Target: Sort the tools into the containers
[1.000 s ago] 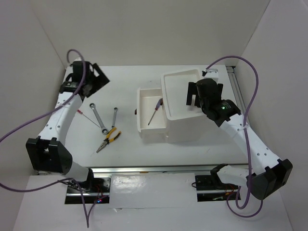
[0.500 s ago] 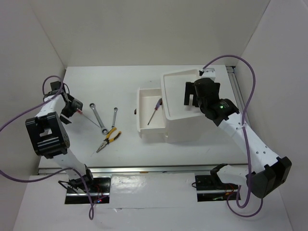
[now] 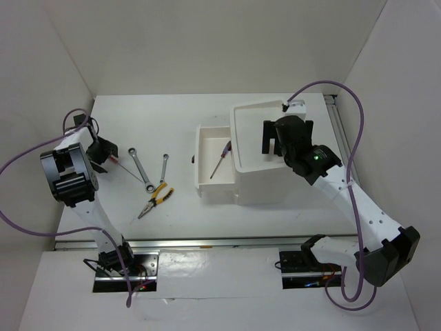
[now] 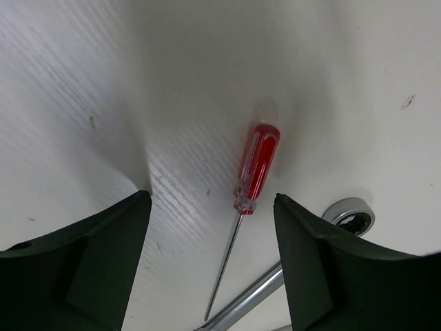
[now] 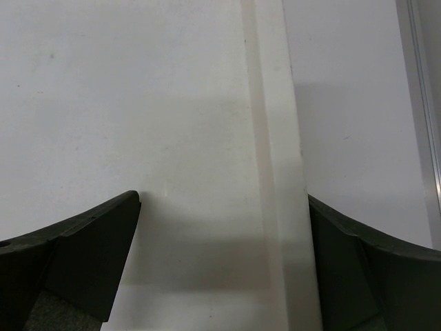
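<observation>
Swinging down: left hand (image 4: 212,224) now astride red screwdriver (image 4: 256,169), apart | right hand (image 5: 222,207) apart

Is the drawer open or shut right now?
Open: the drawer sticks out left of the white box, a screwdriver lying inside.

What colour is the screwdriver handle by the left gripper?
Red handle; the left wrist view shows it best.
</observation>
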`<state>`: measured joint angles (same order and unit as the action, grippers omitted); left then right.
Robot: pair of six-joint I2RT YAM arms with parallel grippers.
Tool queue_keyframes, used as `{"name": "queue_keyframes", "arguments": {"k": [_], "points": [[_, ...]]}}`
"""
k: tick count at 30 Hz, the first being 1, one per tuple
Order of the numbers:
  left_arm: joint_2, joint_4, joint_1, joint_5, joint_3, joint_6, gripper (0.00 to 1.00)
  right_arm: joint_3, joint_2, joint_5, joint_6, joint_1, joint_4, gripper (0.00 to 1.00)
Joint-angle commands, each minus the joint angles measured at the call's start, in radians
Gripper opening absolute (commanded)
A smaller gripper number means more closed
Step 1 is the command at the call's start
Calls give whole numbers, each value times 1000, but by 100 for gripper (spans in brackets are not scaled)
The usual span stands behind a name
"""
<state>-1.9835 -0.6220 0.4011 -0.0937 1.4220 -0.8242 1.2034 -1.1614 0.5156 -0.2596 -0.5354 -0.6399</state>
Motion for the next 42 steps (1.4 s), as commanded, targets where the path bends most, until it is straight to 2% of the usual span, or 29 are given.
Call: {"name": "queue_keyframes", "arguments": {"k": [1, 3, 5, 7, 17, 20, 21, 22, 26, 30, 31, 34, 35, 38, 39, 42], "points": [[-38, -71, 4, -33, 93, -43, 83, -4, 23, 10, 0, -28, -12, 100], [-67, -109, 4, -49, 123, -53, 79, -4, 32, 11, 0, -28, -12, 100], [-98, -122, 4, -58, 155, -53, 69, -4, 32, 21, 0, -28, -12, 100], [-121, -142, -5, -58, 176, -53, 66, -4, 42, 21, 0, -28, -12, 100], [-178, -191, -15, -89, 221, -44, 69, -13, 71, 70, 0, -28, -12, 100], [-190, -205, -24, -89, 230, -44, 58, -13, 71, 86, 0, -28, -12, 100], [-190, -205, -24, -89, 230, -35, 52, -13, 71, 95, 0, -28, -12, 100], [-190, -205, -33, -89, 242, -35, 40, -13, 71, 104, 0, -28, -21, 100], [-212, -226, -51, -98, 253, -35, 31, -24, 80, 113, 0, -28, -21, 100], [-221, -235, -51, -86, 273, -26, 12, -24, 80, 123, 0, -28, -21, 100], [-212, -235, -60, -86, 273, -26, 0, -24, 80, 123, 0, -28, -21, 100], [-164, -248, -70, -64, 296, -15, 0, -34, 80, 123, 0, -28, -21, 100], [-100, -248, -70, -64, 270, -26, 0, -34, 71, 123, 0, -28, -21, 100], [44, -138, -109, -55, 146, -38, 0, -34, 80, 123, 0, -28, -21, 100], [152, -52, -120, -55, 111, -47, 0, -34, 80, 123, 0, -28, -21, 100], [317, 45, -169, 15, 55, -9, 0, -34, 80, 123, 0, -28, -12, 100]]}}
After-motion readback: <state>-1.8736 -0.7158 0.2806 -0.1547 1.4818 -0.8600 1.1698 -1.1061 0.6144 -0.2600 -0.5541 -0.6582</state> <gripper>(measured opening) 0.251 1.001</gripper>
